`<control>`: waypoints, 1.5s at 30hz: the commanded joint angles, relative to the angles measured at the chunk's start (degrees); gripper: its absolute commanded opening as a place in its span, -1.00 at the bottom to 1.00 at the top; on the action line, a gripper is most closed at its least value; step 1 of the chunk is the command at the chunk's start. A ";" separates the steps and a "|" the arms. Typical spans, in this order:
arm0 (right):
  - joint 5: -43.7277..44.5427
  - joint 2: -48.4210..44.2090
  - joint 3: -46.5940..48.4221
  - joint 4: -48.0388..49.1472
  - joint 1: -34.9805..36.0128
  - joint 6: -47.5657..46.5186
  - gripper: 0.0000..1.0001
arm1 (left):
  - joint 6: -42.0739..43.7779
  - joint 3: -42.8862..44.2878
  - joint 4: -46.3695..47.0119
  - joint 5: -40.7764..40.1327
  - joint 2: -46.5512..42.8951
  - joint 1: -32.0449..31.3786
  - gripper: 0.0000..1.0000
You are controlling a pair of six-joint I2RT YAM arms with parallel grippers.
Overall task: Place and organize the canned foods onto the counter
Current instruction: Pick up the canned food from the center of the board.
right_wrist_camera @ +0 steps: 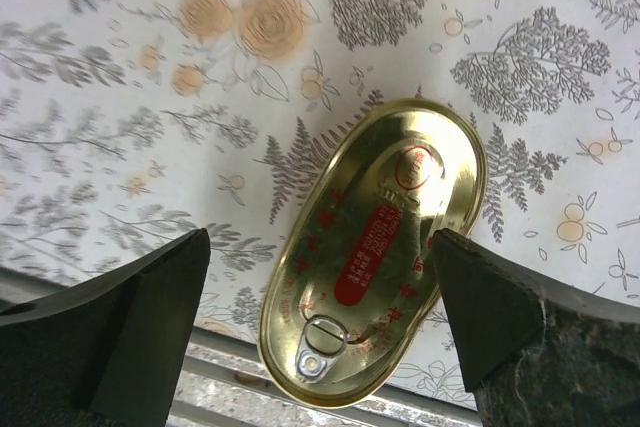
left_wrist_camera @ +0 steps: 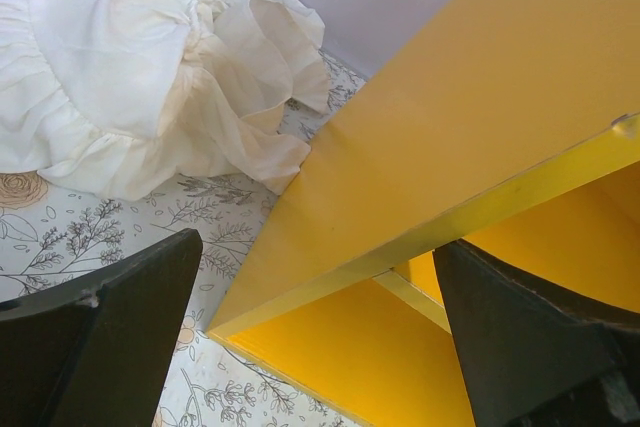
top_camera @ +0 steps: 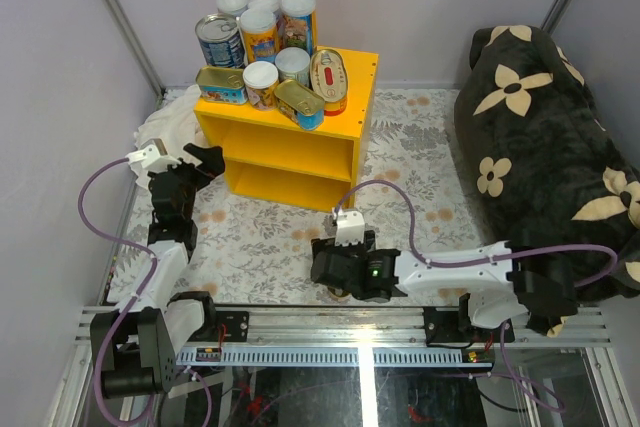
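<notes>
The yellow counter stands at the back of the floral floor. Several canned foods crowd its top: tall white-lidded cylinders, a blue-labelled steel can, rectangular tins and a gold oval tin. Another gold oval tin lies flat on the floor by the near rail. My right gripper hangs open above it, a finger on each side, not touching; from the top view this gripper hides the tin. My left gripper is open and empty, facing the counter's left front corner.
A crumpled white cloth lies on the floor left of the counter, close to my left gripper. A black cushion with cream flowers fills the right side. A metal rail runs along the near edge. Grey walls enclose the area.
</notes>
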 commanded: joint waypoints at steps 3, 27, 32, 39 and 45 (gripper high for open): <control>5.04 5.14 4.63 -9.60 1.35 3.44 0.99 | 1.07 -0.70 3.42 -0.09 0.00 0.59 0.99; -4.40 -2.61 -11.28 8.63 -9.45 -16.88 0.94 | 2.20 -0.47 3.91 0.11 1.98 0.60 0.99; -8.27 -0.81 -9.39 10.71 -12.76 -21.83 0.91 | 2.13 -0.37 3.65 0.14 1.72 0.59 0.99; -10.17 0.25 -8.41 12.64 -13.02 -22.71 0.84 | 2.36 -0.16 3.52 -0.11 1.93 0.57 0.99; -9.83 -2.34 -12.73 13.13 -13.80 -20.08 0.84 | 2.55 -0.06 3.77 -0.12 2.23 0.59 0.99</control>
